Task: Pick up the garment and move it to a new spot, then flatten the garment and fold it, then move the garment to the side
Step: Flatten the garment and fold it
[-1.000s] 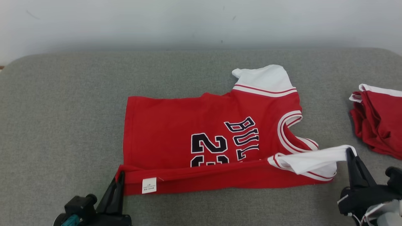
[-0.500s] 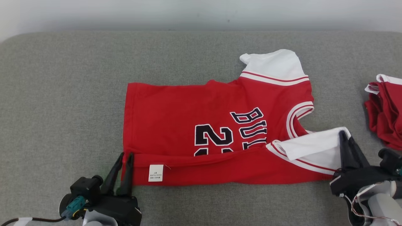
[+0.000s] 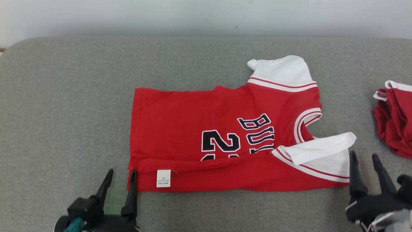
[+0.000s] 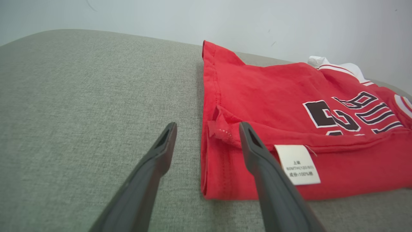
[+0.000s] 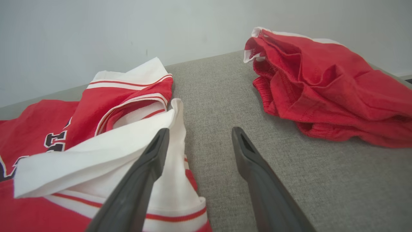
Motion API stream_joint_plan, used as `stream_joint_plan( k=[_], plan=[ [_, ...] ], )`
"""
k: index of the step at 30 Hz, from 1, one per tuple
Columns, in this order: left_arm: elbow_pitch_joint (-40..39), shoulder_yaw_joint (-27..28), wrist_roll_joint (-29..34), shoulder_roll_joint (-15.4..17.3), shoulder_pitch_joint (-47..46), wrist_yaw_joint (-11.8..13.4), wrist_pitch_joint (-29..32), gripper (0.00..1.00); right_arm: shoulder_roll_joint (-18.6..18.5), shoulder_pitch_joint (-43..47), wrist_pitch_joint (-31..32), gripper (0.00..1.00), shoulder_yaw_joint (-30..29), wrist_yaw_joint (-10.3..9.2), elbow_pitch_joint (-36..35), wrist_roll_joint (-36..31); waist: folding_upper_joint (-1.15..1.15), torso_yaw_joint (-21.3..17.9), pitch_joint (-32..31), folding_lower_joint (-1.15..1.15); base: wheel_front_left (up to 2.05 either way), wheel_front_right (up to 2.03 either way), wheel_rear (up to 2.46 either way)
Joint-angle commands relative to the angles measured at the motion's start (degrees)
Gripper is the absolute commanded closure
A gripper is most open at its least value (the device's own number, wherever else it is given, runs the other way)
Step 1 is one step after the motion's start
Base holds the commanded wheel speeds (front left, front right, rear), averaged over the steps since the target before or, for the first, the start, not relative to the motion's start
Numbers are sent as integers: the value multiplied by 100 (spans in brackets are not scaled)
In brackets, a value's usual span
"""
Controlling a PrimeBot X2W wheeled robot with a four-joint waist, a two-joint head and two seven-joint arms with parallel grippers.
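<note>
**Both grippers wide open at the jersey's near edge**

Start with what we can't see. The red jersey (image 3: 225,135) lies flat at centre, nudged toward 3 o'clock, neckline toward 3. Its near long edge is folded up over itself, and that band swallows the lower part of the black number and the tail of the lettering. Only "BU" and part of a third letter show. The white label (image 3: 163,178) sits on the fold toward 7 o'clock, its print too small to read. At 3 o'clock a heap of red cloth (image 3: 397,122) runs off the frame edge, so its full shape is anybody's call.

Down at 7 o'clock is the left gripper (image 3: 122,171), jaws spread and clamping nothing. One finger is over bare grey cushion (image 3: 64,112), the other is right at the jersey's corner, and I can't tell whether it touches. At 4 o'clock is the right gripper (image 3: 364,155), jaws also apart and gripping nothing. It sits just beside the near sleeve (image 3: 322,149), which is white and folded back on itself. Both gripper bodies are cut off at the bottom edge.

The far sleeve (image 3: 283,71) points to 1 o'clock. The heap lies well apart from the jersey, with open cushion between them. A pale wall (image 3: 193,16) runs across 12.
</note>
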Motion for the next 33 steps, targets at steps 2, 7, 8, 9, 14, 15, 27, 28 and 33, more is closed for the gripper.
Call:
stream_joint_plan(
  k=[2,7,8,9,14,15,27,28,33],
  plan=[
    [1,27,-35,12,222,27,-7,0,36,266,0,0,66,-6,-26,60,-1,-36,-143,0,0,0,0],
    [22,21,-113,11,394,11,-7,0,35,493,-1,0,327,-6,18,159,-1,-97,-187,0,0,0,0],
    [46,3,-149,14,431,-8,-7,0,46,550,-1,0,420,-7,66,209,-1,-120,-172,0,0,0,0],
    [49,1,-161,14,423,-13,-7,0,47,540,0,0,447,-7,99,221,-1,-125,-158,0,0,0,0],
    [85,-50,-188,12,256,-41,-7,0,83,390,-1,0,451,-6,241,244,-1,-117,-50,0,0,0,0],
    [100,-63,-185,11,212,-52,-7,0,98,335,0,0,455,-6,307,236,-1,-110,-29,0,0,0,0],
    [339,-306,-542,12,9,-372,-7,0,173,-42,6,35,638,-6,843,239,-1,6,113,0,0,0,0],
    [373,-325,-576,12,2,-403,-7,0,174,-36,5,51,649,-6,864,241,-1,8,118,0,0,0,0],
    [491,-377,-742,12,-30,-474,-7,0,155,-82,8,88,690,-7,935,235,-1,-7,155,0,0,0,0]
  ],
)
